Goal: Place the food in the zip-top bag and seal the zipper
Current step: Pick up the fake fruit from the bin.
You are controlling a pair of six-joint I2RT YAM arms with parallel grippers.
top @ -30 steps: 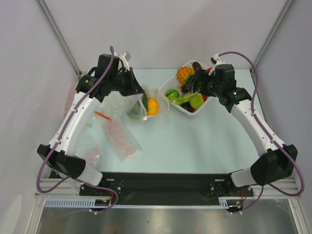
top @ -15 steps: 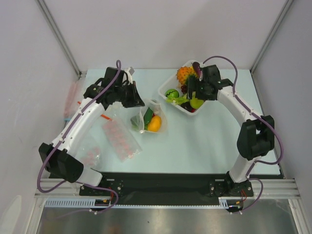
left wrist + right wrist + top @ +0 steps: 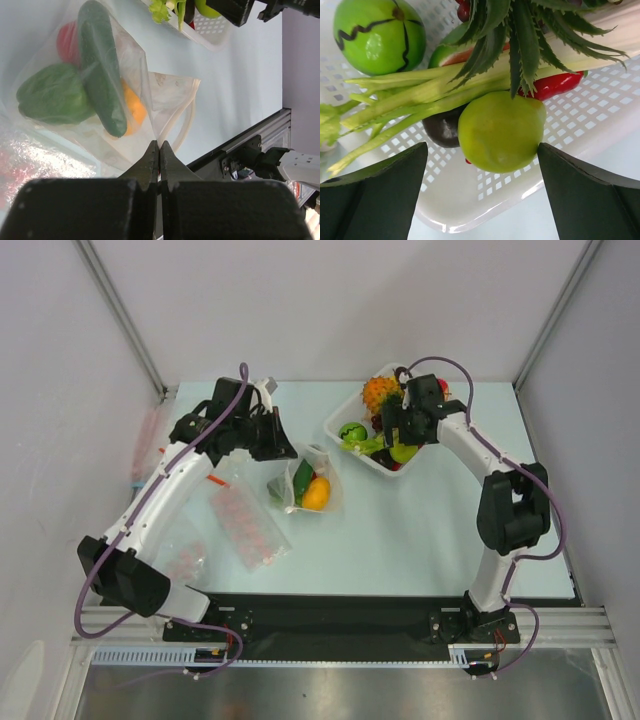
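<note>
Pinching the zip-top bag [image 3: 170,92] between the closed jaws of our left gripper [image 3: 159,150], we see a green pepper [image 3: 52,100], cucumber [image 3: 102,75] and orange piece [image 3: 136,111] inside it. Our right gripper [image 3: 481,147] hangs, jaws wide apart, astride a light green fruit [image 3: 500,130] in the white tray [image 3: 470,202].

Right pincer [image 3: 482,150] spread wide over the white tray [image 3: 470,202]. The light green fruit [image 3: 500,131] sits in the gap with room on its left flank only, but celery stalks [image 3: 415,97] and pineapple leaves [image 3: 520,40] crowd its far side. Bare desk [image 3: 420,530] runs free right of the bag [image 3: 325,460]; flat packets [image 3: 245,525] clutter the left.
</note>
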